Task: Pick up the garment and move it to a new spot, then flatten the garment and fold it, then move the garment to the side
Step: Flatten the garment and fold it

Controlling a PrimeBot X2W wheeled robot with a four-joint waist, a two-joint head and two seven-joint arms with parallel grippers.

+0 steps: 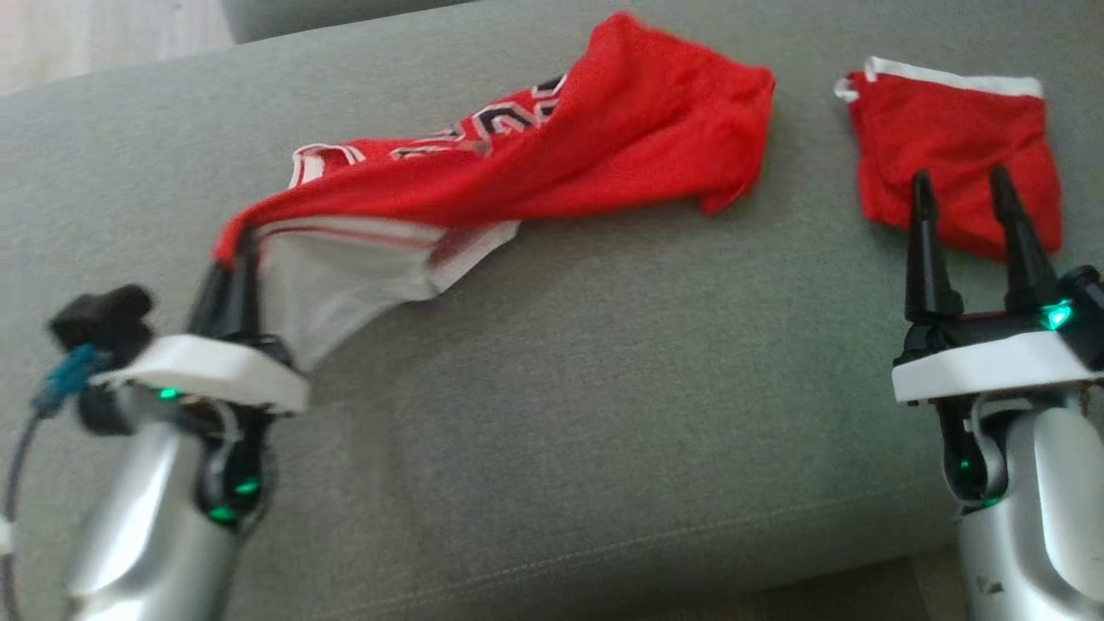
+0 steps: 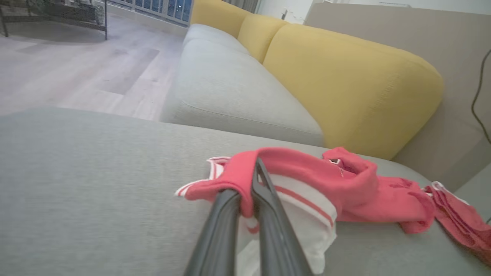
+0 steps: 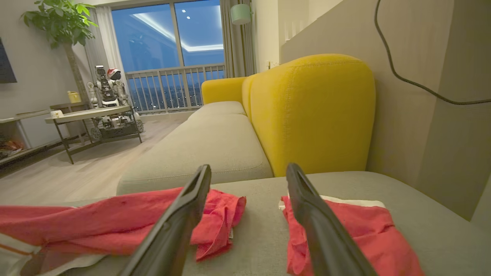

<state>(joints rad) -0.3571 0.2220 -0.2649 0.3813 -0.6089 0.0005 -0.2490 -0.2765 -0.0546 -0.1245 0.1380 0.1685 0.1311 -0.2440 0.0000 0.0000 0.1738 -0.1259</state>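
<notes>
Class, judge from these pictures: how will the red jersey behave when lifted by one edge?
Probably floppy: the red jersey sags in folds from where the left pincer pinches its edge. Likely light, since one small pinch holds that edge up. It should drag over the grey cushion, not roll.

Home living room. Long sofa [image 3: 199,142], grey seats and yellow back cushions [image 3: 314,111], ran through centre of right wrist view. Pale wood floor [image 3: 76,172] lay at left. Tall window [image 3: 165,38] with balcony railing [image 3: 172,88] at top. Potted plant [image 3: 61,23] stood upper left; low table [image 3: 88,115] with toy robot [image 3: 107,86] below it.
</notes>
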